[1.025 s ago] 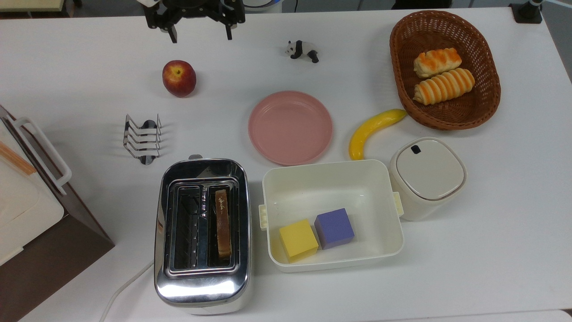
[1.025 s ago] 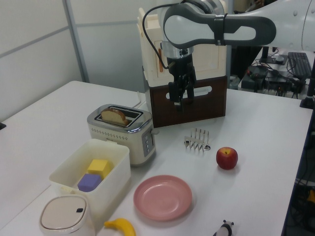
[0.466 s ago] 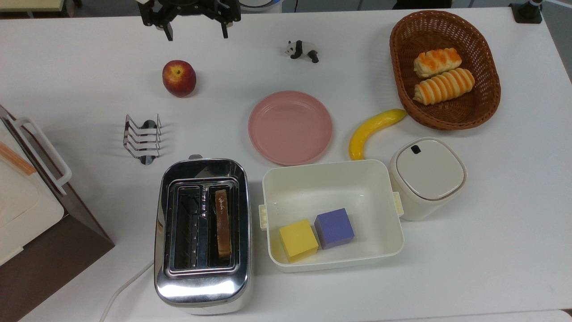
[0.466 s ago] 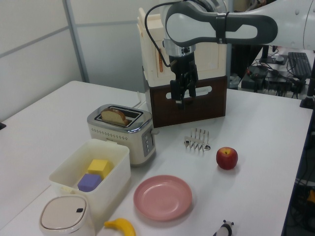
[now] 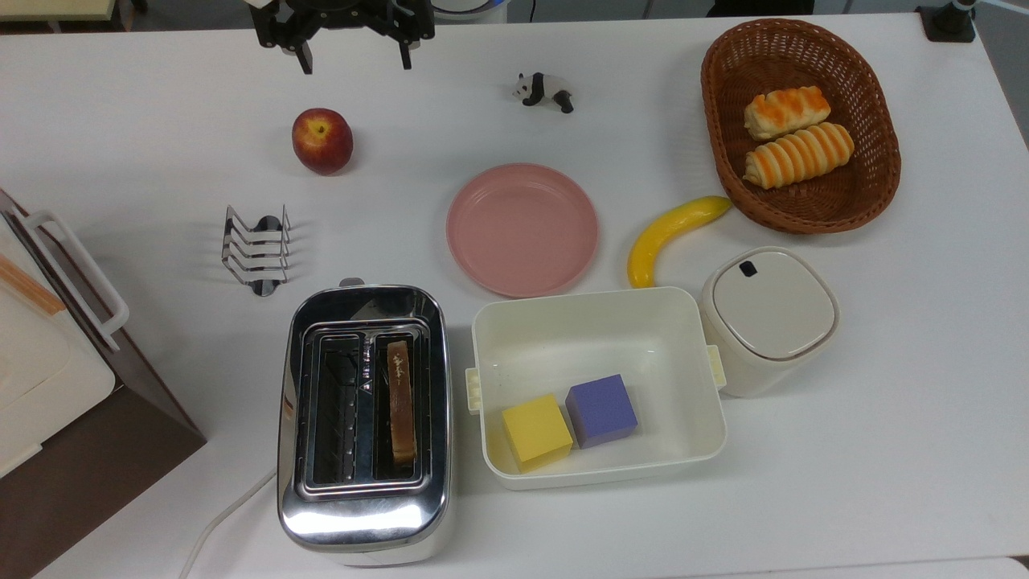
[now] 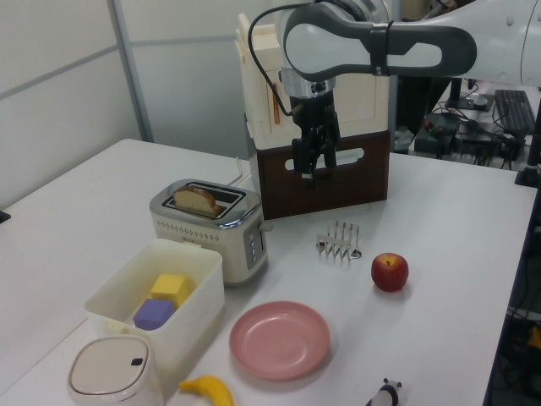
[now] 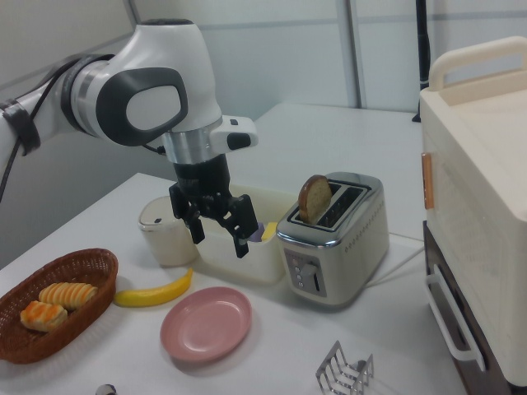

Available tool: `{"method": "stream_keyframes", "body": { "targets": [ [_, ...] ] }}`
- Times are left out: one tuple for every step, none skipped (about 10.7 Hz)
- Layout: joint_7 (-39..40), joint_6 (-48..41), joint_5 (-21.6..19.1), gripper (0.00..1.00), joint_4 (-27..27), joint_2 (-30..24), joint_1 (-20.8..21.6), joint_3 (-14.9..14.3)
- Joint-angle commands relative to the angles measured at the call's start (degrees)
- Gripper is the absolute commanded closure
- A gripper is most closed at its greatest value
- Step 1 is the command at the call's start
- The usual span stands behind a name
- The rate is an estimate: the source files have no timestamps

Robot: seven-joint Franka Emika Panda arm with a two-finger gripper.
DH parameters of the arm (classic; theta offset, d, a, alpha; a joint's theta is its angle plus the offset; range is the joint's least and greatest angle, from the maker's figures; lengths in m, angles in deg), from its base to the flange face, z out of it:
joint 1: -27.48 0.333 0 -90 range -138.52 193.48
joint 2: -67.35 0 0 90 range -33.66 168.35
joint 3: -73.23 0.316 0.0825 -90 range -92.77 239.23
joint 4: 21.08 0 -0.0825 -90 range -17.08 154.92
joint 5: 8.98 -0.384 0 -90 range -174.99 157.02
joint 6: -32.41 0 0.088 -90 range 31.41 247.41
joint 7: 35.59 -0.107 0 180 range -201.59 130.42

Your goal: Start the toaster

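On the white desk (image 5: 884,386), at the near edge in the top view, the toaster (image 5: 363,422) holds a slice of bread (image 5: 401,400) in one slot. Just beside it sits a cream tub (image 5: 599,322); farther back lie a pink plate (image 5: 522,228) and an apple (image 5: 321,141). Farthest, the end effector (image 5: 350,58) hangs empty, fingers spread.

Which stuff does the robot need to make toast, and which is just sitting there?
Needed:
toaster
bread slice in its slot
gripper, open, held high

Just sitting there:
apple
toast rack
pink plate
banana
basket
panda toy
blocks tub
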Motion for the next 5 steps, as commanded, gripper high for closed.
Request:
{"method": "stream_keyframes", "body": {
  "targets": [
    [0.56,0.90,-0.35,0.00,1.84,-1.39,0.63,-0.50],
    [0.55,1.07,-0.52,0.00,1.84,-1.39,0.71,-0.50],
    [0.47,1.25,-0.52,0.00,1.84,-1.39,0.72,-0.50],
    [0.47,1.51,-0.52,0.00,1.84,-1.22,0.72,-0.50],
    [0.29,3.17,-0.61,0.00,1.93,-1.13,0.72,-0.50]
  ]
}}
